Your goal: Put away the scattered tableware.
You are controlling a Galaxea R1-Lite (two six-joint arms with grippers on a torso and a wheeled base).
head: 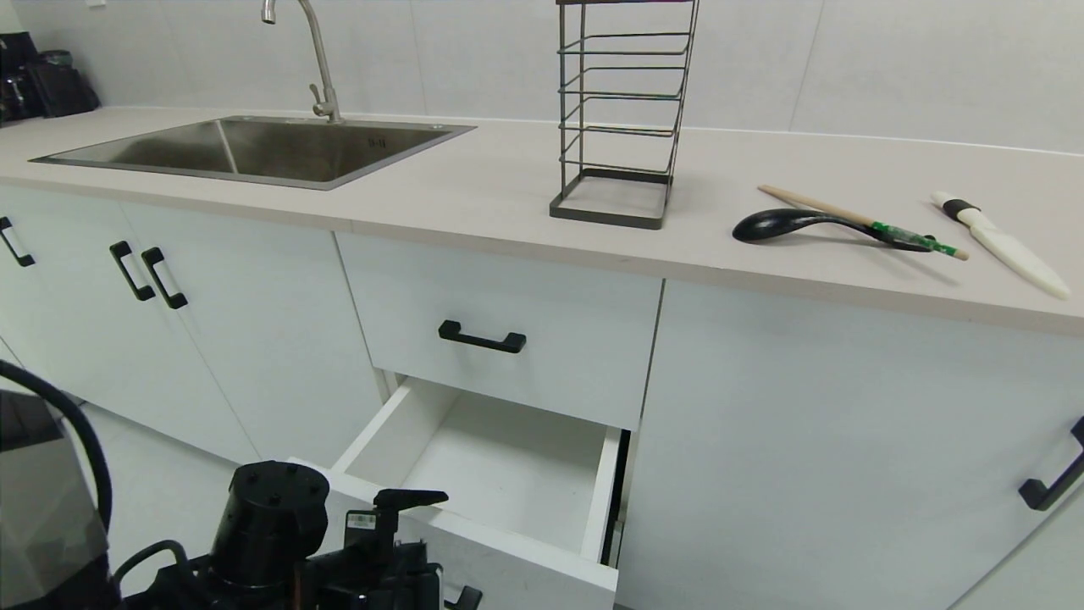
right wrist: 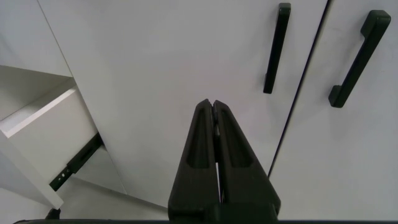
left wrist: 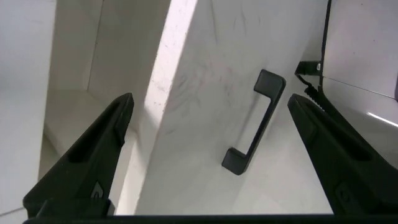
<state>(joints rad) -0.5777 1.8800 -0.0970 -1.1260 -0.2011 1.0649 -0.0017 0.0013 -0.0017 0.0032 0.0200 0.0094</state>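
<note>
On the counter's right part lie a black spoon [head: 779, 224], a wooden chopstick pair with a green band [head: 834, 211] crossing its handle, and a white knife with a black band [head: 1008, 246]. Below the counter a white drawer [head: 603, 491] stands pulled out with nothing in it. My left arm [head: 271, 525] is low, at that drawer's front. The left gripper [left wrist: 210, 102] is open, facing the drawer front's black handle [left wrist: 252, 124] from a short distance without touching it. My right gripper [right wrist: 213, 106] is shut on nothing, pointing at white cabinet doors.
A black wire rack [head: 622, 110] stands mid-counter, and a steel sink [head: 254, 148] with a tap lies to the left. The upper drawer, with a black handle [head: 481, 339], is closed. Two black door handles [right wrist: 277, 46] show ahead of the right gripper, and the open drawer's side [right wrist: 43, 118] beside it.
</note>
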